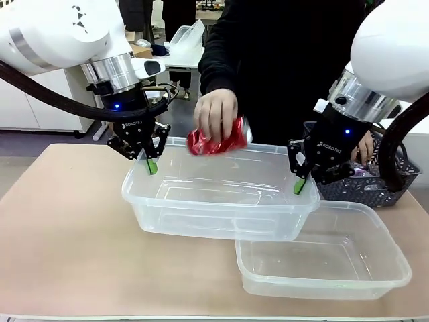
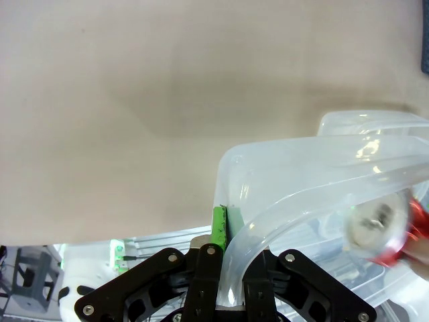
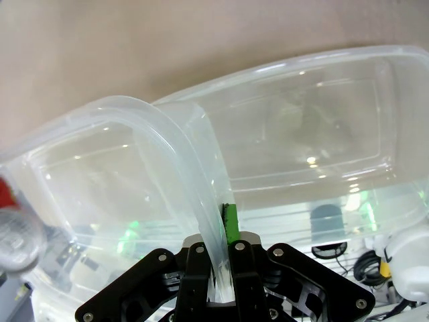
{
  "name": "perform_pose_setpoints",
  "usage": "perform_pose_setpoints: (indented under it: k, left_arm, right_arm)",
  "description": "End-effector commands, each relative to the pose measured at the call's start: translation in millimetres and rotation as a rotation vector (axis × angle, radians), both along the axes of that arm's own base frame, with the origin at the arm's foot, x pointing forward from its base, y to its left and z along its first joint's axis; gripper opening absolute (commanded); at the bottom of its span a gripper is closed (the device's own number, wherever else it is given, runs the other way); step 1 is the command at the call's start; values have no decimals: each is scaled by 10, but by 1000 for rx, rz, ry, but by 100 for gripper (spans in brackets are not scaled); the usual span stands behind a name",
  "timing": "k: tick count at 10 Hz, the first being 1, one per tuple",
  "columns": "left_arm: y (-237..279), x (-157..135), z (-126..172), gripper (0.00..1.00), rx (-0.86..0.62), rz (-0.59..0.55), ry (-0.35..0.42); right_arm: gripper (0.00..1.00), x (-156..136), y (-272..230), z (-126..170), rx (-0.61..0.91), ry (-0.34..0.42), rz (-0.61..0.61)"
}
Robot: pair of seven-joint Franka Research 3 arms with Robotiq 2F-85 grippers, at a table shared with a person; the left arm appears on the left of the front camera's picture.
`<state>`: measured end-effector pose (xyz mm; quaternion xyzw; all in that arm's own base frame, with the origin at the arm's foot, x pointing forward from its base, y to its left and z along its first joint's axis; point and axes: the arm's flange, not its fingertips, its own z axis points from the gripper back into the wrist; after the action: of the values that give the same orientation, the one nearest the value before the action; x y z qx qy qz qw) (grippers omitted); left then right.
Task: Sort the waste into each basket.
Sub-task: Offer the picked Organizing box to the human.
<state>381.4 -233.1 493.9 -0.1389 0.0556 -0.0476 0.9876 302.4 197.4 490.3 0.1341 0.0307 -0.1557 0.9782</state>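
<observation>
Both the left gripper (image 1: 149,163) and right gripper (image 1: 299,181) clamp the far tub (image 1: 214,216) beneath a hand (image 1: 216,113) holding a red can (image 1: 218,141); next, hold it level.

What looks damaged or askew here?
The red metal can in the person's hand is crushed and dented. The see-through plastic tub, held at its rim by the left gripper and right gripper, overlaps a corner of the second clear tub.

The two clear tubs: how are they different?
The far tub is gripped at its rim by the left claw and right claw; the near tub rests on the table, ungripped. A hand holds a red can over the far tub; no can hangs over the near tub. Both are clear and empty.
</observation>
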Motion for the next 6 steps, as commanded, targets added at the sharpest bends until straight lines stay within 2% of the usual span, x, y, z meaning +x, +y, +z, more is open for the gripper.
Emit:
perform_pose_setpoints:
  k: [1, 6]
  left_arm:
    - [13, 4, 78, 4, -26, 17, 4]
    - [13, 4, 78, 4, -26, 17, 4]
  right_arm:
    - [4, 23, -65, -24, 14, -4, -34]
    - [4, 23, -65, -24, 14, -4, -34]
